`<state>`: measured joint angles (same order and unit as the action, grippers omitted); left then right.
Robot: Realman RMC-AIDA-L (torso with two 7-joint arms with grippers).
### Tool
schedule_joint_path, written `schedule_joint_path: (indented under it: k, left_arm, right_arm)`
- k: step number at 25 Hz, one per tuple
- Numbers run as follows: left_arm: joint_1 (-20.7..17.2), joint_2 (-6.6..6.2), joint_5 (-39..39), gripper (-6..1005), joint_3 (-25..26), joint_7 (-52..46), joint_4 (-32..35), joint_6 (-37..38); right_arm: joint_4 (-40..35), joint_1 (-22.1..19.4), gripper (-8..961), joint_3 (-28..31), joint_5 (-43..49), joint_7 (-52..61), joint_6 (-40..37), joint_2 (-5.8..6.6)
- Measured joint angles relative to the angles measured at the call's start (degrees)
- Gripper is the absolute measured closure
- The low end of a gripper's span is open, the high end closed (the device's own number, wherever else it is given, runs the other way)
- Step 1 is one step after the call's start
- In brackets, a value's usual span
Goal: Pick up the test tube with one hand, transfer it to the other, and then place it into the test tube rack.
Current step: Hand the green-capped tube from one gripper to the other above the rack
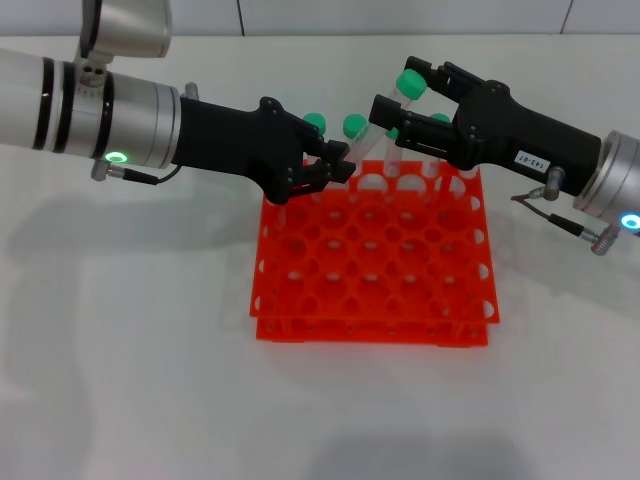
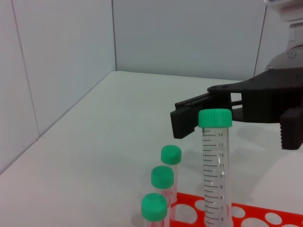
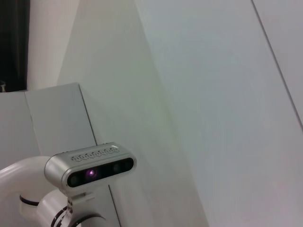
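The test tube [image 1: 409, 84], clear with a green cap, stands tilted above the back edge of the orange-red rack [image 1: 380, 275]. My left gripper [image 1: 340, 168], unlabelled, is shut on the tube's lower end. My right gripper [image 1: 395, 88], with the white label, is open, its fingers on either side of the tube's capped top. In the left wrist view the tube [image 2: 215, 156] stands upright, and the right gripper [image 2: 236, 126] is spread wide behind it, one finger [image 2: 185, 120] close beside the cap. The right wrist view shows none of these things.
Other green-capped tubes stand in the rack's back row [image 1: 315, 122] [image 1: 355, 125], close to both grippers. Three of them show in the left wrist view [image 2: 162, 177] above the rack [image 2: 265, 218]. The white table [image 1: 130, 350] lies around the rack.
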<state>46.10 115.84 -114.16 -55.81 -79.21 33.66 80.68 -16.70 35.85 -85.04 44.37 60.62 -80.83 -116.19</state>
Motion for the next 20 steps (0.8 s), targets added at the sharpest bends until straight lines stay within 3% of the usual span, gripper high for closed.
schedule_joint_path:
  k: [8,20]
  left_arm:
    - [-0.2,0.0,0.0,830,0.0,0.0,0.1,0.0]
    - [-0.2,0.06,0.0,831,-0.1,0.1,0.1,0.0]
  right_arm:
    - [-0.1,0.0,198,0.2,-0.1,-0.1,0.0,0.0]
    - [-0.2,0.0,421,0.0,-0.2,0.1,1.5,0.0]
